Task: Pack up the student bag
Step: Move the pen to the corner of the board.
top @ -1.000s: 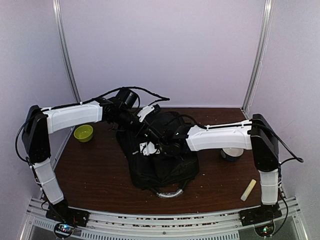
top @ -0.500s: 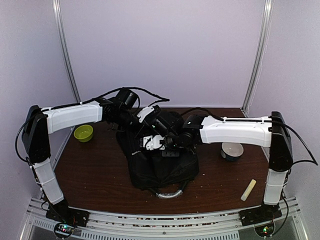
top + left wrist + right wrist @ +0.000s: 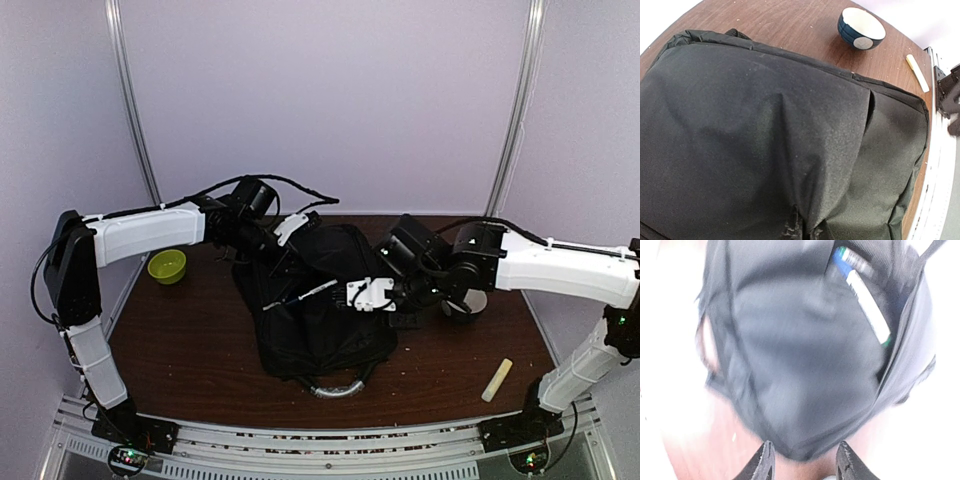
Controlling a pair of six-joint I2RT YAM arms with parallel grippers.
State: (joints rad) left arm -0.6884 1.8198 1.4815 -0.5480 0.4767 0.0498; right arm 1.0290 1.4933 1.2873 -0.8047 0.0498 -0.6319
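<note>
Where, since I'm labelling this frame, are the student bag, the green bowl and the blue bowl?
student bag [image 3: 320, 335], top external view, bare black fabric of its front.
green bowl [image 3: 167, 266], top external view, middle of its inside.
blue bowl [image 3: 861, 24], left wrist view, its white inside.

Large black student bag [image 3: 310, 330] lies slumped at table [image 3: 180, 350] centre.

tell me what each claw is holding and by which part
left claw pinches a fabric fold of the student bag near its far edge; right claw is open, holding nothing
</note>
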